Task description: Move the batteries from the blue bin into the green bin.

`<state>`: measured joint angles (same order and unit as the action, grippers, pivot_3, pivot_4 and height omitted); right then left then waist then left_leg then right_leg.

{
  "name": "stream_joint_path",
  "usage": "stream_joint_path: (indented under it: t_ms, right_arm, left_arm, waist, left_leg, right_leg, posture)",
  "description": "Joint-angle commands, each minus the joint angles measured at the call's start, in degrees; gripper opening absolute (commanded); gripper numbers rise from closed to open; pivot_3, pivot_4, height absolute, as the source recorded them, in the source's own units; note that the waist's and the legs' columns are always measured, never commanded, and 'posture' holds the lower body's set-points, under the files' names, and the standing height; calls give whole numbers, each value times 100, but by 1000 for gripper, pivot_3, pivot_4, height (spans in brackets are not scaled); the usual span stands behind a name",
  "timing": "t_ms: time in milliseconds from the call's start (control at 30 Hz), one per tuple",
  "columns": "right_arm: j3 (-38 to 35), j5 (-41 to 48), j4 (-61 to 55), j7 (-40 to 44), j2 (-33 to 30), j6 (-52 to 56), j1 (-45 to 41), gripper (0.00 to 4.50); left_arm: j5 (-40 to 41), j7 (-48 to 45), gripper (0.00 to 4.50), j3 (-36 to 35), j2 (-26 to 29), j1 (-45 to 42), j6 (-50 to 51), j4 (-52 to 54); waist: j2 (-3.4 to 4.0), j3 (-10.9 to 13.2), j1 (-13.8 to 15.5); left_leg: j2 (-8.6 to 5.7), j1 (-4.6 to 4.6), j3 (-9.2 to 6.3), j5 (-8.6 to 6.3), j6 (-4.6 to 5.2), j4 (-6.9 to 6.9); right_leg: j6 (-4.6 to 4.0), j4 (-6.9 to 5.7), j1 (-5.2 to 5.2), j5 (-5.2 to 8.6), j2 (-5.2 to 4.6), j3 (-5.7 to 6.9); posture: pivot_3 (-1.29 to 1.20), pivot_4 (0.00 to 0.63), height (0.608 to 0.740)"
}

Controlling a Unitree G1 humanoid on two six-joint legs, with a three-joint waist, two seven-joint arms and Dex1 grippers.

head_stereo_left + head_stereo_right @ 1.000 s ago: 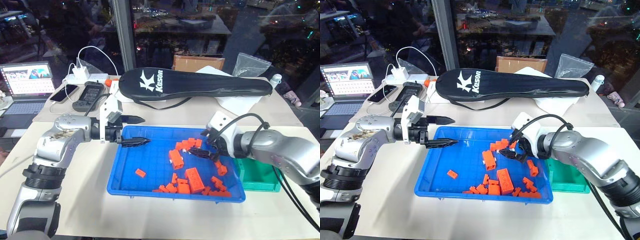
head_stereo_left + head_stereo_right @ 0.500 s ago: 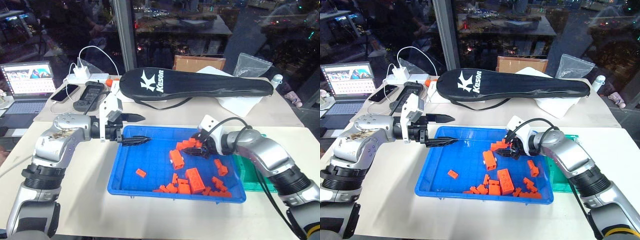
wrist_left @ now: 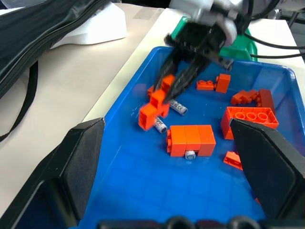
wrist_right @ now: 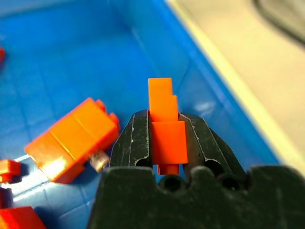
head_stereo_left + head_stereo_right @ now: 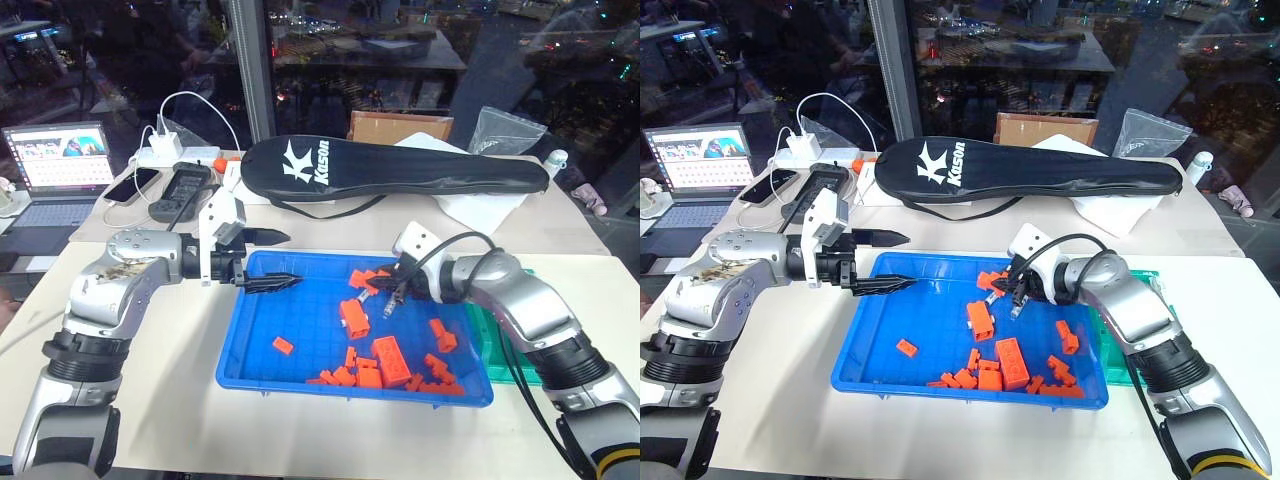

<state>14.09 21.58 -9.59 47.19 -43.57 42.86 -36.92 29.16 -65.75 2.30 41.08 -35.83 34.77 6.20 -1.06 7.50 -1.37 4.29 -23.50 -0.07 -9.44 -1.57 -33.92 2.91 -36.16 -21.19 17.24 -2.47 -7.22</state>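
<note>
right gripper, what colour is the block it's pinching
Orange: a small plastic building block in the right gripper, best seen in the right wrist view.

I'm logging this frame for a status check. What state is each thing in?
Right gripper: shut on an orange block, above the blue bin.
Left gripper: open, holding nothing.
Batteries: three lying in the blue bin.
Green bin: contents hidden.
Laptop: open, screen lit.

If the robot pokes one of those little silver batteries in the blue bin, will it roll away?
Probably. Each battery is a small smooth cylinder lying on its side, so it likely rolls. The orange blocks beside them and the blue bin walls would likely stop it soon.
</note>
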Motion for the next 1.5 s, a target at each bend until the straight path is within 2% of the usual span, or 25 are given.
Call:
stream_joint_path:
  t_ms: [33, 133, 267, 367, 433, 467, 600, 733, 833, 967, 1267, 1500]
  right_arm:
    - [-686, 680, -715, 685, -730, 744, 249, 481]
    - [-1106, 1398, -1205, 1110, -1279, 1481, 609, 481]
    - [-1528, 2155, -1556, 1390, -1656, 2182, 1008, 481]
    - [-1439, 2175, -1816, 1387, -1895, 2252, 1292, 481]
    - [-1405, 2249, -1916, 1354, -1950, 2332, 1401, 1494]
    - [-1411, 2347, -1999, 1427, -2015, 2383, 1471, 1648]
    - [-1541, 2655, -2093, 1500, -2059, 2515, 1523, 3080]
    - [-1529, 2326, -1582, 1200, -1866, 2168, 1132, 4405]
    - [-1085, 1360, -894, 665, -1602, 1468, 650, 4466]
    - [-299, 345, -162, 520, -1356, 828, 291, 4466]
    - [395, -112, 252, 476, -581, 1184, 83, 4466]
    - [599, -525, 672, 259, -78, 1029, -46, 4466]
  left_arm:
    - [-67, -31, 4500, 6, -40, -157, -217, -32]
    - [-96, -59, 4500, 51, -77, -193, -279, -102]
    - [-157, -108, 4500, 117, -111, -230, -364, -197]
    - [-219, -164, 4500, 189, -98, -235, -407, -213]
    - [-208, -198, 4500, 190, -104, -216, -377, -183]
    - [-211, -208, 4500, 187, -105, -209, -374, -176]
    - [-213, -221, 4500, 171, -86, -206, -354, -183]
    - [-188, -249, 4500, 145, -41, -188, -304, -147]
    - [-163, -239, 4500, 110, -15, -173, -268, -107]
    - [-168, -217, 4500, 104, -6, -160, -255, -79]
    - [-169, -124, 4500, 47, 63, -61, -238, 24]
    - [-140, -31, 4500, 5, 23, -53, -302, 73]
  waist:
    - [0, 0, 55]
    - [0, 0, 107]
    - [0, 1, 42]
    - [0, 1, 18]
    - [0, 1, 19]
    - [0, 1, 21]
    - [0, 1, 37]
    - [0, 1, 27]
    - [-1, 1, 3]
    - [0, 1, 19]
    - [4, 2, 50]
    - [4, 2, 53]
  left_leg:
    - [-1, 0, 0, 0, 0, 0]
    - [-2, 0, -1, -1, 0, -1]
    - [-2, 5, -1, 0, 0, 0]
    - [-2, 16, -1, 0, 0, 1]
    - [-2, 17, -2, 0, 0, 1]
    - [-2, 17, -1, 0, 0, 1]
    - [-2, 14, -1, 0, 0, 0]
    - [-2, 15, -2, 0, 0, -1]
    - [-2, 17, -1, 0, 0, -2]
    - [-2, 15, -1, 0, 0, 2]
    - [-3, 3, -1, 0, 0, 0]
    - [-3, 7, -1, 0, 0, -3]
  right_leg:
    - [0, 0, 0, 0, -1, 0]
    - [1, 7, 7, 1, -3, 6]
    - [0, 3, 7, 0, -1, 2]
    - [2, 1, 12, 1, -1, -1]
    - [15, 1, 13, 9, -1, -1]
    - [24, 1, 12, 14, -1, -2]
    - [32, 3, 12, 18, -2, -1]
    - [32, 3, 12, 18, -2, -1]
    - [32, 2, 11, 18, -1, -3]
    - [31, 3, 7, 19, -1, -2]
    - [0, 2, 1, 0, -1, 0]
    - [2, -4, 4, 0, 0, 0]
  posture:
    - [0, 150, 740]
    - [0, 150, 740]
    - [0, 150, 740]
    - [0, 150, 740]
    - [0, 150, 740]
    - [0, 150, 740]
    - [0, 150, 740]
    - [0, 150, 740]
    - [0, 150, 740]
    - [0, 150, 740]
    - [0, 150, 740]
    - [0, 150, 740]
